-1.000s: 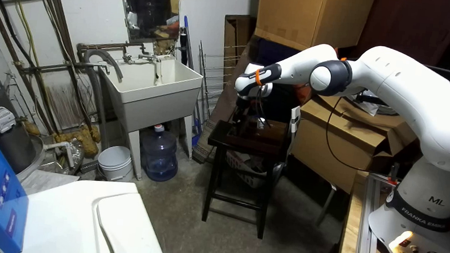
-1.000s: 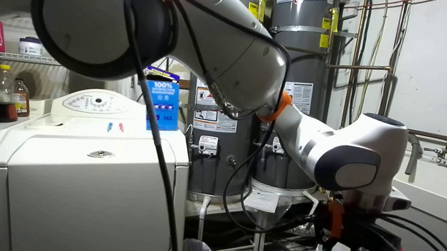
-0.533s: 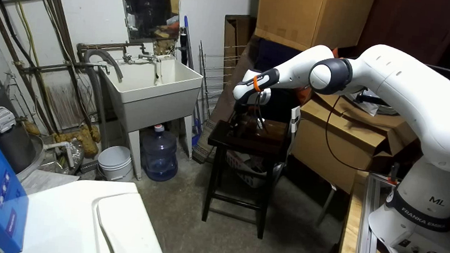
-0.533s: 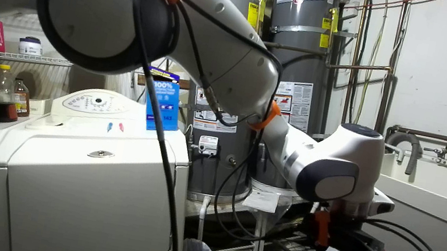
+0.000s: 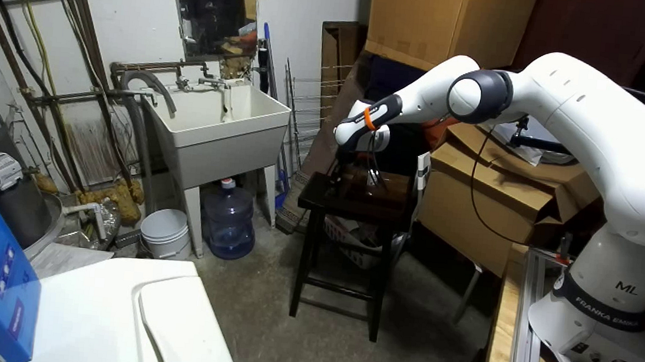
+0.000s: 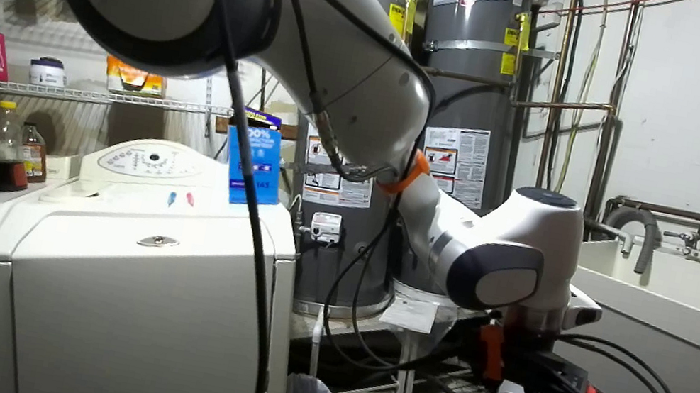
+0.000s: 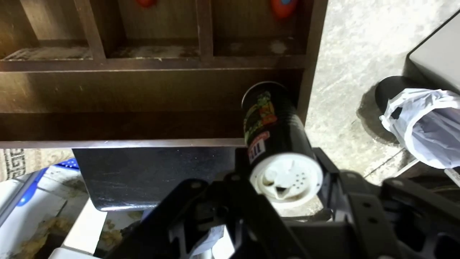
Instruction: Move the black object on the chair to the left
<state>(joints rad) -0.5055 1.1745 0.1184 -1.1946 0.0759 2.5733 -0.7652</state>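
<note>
Occupying right of centre in the wrist view: one black shaker can [image 7: 275, 124], lid [image 7: 287, 178] white and perforated. Tool [image 7: 282, 156]: extending from the frame's bottom; its fingers are flanking the can below the lid and are apparently gripping it. Long axis: running from base, above, to lid, nearer the lens. Carrier: compartmented wooden tray [image 7: 154, 64], resting on the dark wooden chair [image 5: 316, 193] that is serving as counter; base contact, cannot tell. Relation for the coming shift, judged: the trough [image 7: 143, 91] is stretching frame-left of the tool, the end wall [image 7: 312, 64] is barring frame-right, just beside the can; which left is being meant, cannot tell.
</note>
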